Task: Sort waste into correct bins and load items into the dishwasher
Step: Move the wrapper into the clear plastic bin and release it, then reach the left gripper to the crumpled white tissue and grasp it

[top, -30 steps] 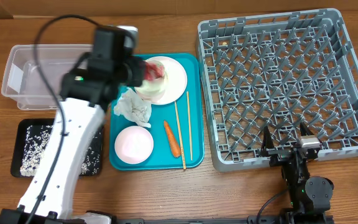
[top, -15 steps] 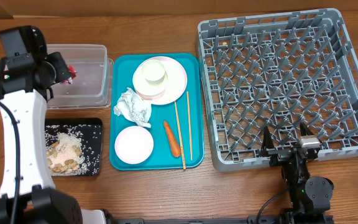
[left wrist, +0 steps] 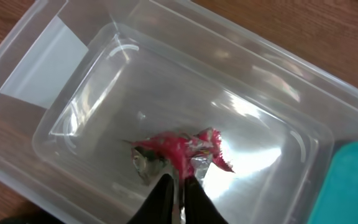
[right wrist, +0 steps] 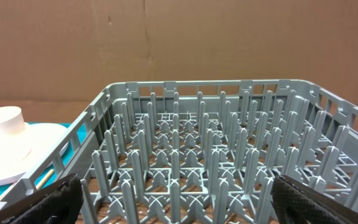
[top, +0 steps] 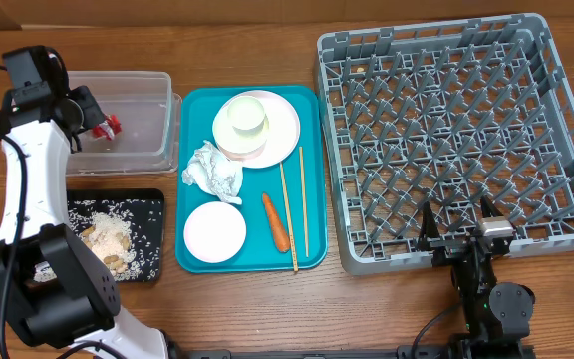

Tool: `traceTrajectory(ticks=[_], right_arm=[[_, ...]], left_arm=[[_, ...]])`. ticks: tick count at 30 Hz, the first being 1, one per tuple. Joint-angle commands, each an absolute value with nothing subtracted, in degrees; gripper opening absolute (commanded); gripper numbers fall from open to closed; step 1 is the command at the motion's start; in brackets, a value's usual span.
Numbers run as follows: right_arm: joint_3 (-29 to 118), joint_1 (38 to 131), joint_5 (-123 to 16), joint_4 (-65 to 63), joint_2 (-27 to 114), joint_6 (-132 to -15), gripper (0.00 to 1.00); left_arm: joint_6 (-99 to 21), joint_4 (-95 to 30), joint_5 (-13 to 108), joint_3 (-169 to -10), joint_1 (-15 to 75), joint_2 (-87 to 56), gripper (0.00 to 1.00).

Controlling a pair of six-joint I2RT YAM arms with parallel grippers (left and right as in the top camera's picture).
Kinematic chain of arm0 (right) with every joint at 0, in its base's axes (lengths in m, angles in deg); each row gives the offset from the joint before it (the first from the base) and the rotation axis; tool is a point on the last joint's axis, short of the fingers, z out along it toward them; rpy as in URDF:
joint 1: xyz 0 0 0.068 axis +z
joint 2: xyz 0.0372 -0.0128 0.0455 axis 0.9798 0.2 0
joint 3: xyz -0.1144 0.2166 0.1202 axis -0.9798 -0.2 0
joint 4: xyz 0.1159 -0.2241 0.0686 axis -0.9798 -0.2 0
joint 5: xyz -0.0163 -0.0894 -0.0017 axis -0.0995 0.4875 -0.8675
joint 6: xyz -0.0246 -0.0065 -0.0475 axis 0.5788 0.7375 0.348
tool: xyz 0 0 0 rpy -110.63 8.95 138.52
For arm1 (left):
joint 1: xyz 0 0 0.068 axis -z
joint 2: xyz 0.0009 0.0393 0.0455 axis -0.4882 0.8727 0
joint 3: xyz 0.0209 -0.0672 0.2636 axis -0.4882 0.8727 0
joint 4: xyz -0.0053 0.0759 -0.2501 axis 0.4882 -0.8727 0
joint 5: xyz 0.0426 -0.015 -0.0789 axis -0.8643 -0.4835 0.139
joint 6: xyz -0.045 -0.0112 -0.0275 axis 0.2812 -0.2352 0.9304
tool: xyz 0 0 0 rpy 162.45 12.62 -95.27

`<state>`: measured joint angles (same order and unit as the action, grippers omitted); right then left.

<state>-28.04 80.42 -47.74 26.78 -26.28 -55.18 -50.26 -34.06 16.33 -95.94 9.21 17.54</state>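
My left gripper (top: 98, 122) is shut on the shiny red snack wrapper (top: 114, 124) and holds it inside the clear tub (top: 152, 150). In the left wrist view the wrapper (left wrist: 179, 149) hangs from the fingertips (left wrist: 178, 186) above the tub floor (left wrist: 73, 56). The black tray (top: 152, 234) holds rice and beige scraps (top: 103, 244). My right gripper (top: 461, 234) is open and empty at the front edge of the grey dish rack (top: 456, 130), whose pegs fill the right wrist view (right wrist: 216, 155).
The teal tray (top: 192, 110) holds the plate (top: 282, 125) with a cup-like bowl (top: 244, 118) on it, the tissue (top: 214, 172), a white bowl (top: 214, 231), the carrot (top: 276, 221) and the chopsticks (top: 304, 199).
My left arm has swung from over the plate to the clear tub at the left, carrying the red wrapper. The black tray shows again. The right arm has not moved.
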Motion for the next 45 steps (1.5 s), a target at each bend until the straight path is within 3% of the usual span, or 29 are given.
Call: traceTrajectory(ticks=[1, 5, 11, 15, 16, 20, 25, 28, 35, 45], right_arm=[[-28.65, 80.27, -47.85, 27.24, -26.8, -55.11, 1.0], [-28.65, 80.27, -47.85, 27.24, -26.8, -55.11, 1.0], [-28.65, 80.27, -47.85, 27.24, -26.8, -55.11, 1.0], [-28.65, 80.27, -47.85, 27.24, -26.8, -55.14, 1.0], [-28.65, 80.27, -47.85, 27.24, -26.8, -55.11, 1.0], [-28.65, 80.27, -47.85, 27.24, -26.8, -55.11, 1.0], [-28.65, 80.27, -47.85, 27.24, -26.8, -55.11, 1.0], [-28.65, 80.27, -47.85, 27.24, -26.8, -55.11, 1.0], [-28.65, 80.27, -47.85, 27.24, -26.8, -55.11, 1.0], [-28.65, 80.27, -47.85, 27.24, -26.8, -55.11, 1.0]], left_arm=[[-51.39, -32.34, 15.91, -96.69, 8.51, 19.49, 0.21], [-54.63, -31.0, 15.93, -96.73, 8.51, 19.42, 0.57], [-54.8, -34.98, 20.46, -100.45, 8.77, 16.4, 0.66], [-54.56, -41.8, 33.66, -103.64, 9.54, 12.25, 0.86], [-53.99, -45.8, 42.49, -104.32, 9.78, 10.07, 1.0], [-54.02, -52.16, 54.49, -104.32, 9.89, 7.07, 1.0], [-53.99, -59.83, 56.02, -104.29, 9.93, 7.31, 1.0], [-54.04, -66.0, 55.32, -104.21, 10.54, 7.79, 0.9], [-52.79, -74.74, 44.41, -104.08, 20.18, 7.99, 0.68], [-34.19, -73.08, 19.1, -100.58, 36.23, 7.99, 0.71]])
